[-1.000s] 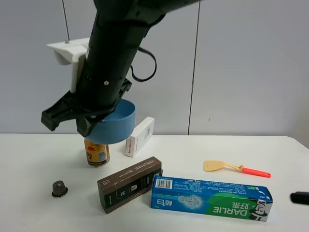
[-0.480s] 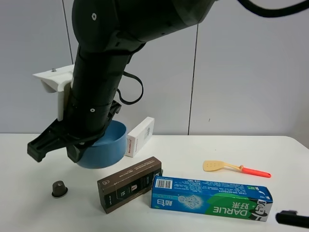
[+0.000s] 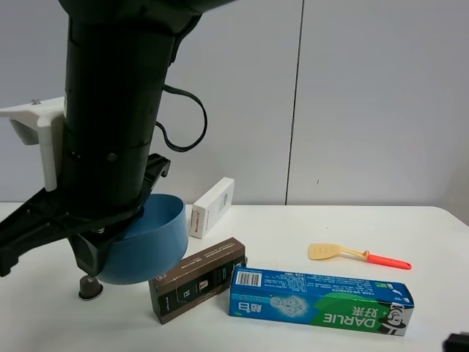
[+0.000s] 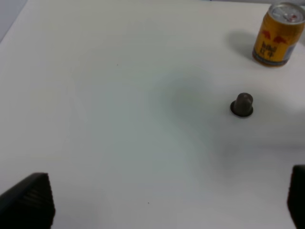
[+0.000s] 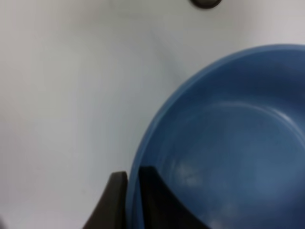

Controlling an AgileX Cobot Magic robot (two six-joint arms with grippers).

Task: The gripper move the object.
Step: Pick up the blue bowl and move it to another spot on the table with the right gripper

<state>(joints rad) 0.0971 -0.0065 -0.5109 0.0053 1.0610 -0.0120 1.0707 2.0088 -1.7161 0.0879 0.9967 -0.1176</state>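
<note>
The blue bowl hangs tilted in the air over the left of the white table, nearer the camera than a small dark capsule. My right gripper, on the thick dark arm, is shut on the bowl's rim. In the right wrist view its two fingers pinch the rim of the bowl. My left gripper is open and empty above bare table; only its finger and the other tip show at the corners.
A yellow drink can stands behind the capsule; the bowl hides it in the exterior view. A brown box, a blue-green toothpaste box, a white box and a yellow spatula with red handle lie to the right.
My right arm has carried the bowl down, to the left and toward the front, from above the can to in front of the capsule. The can is now hidden behind the bowl.
</note>
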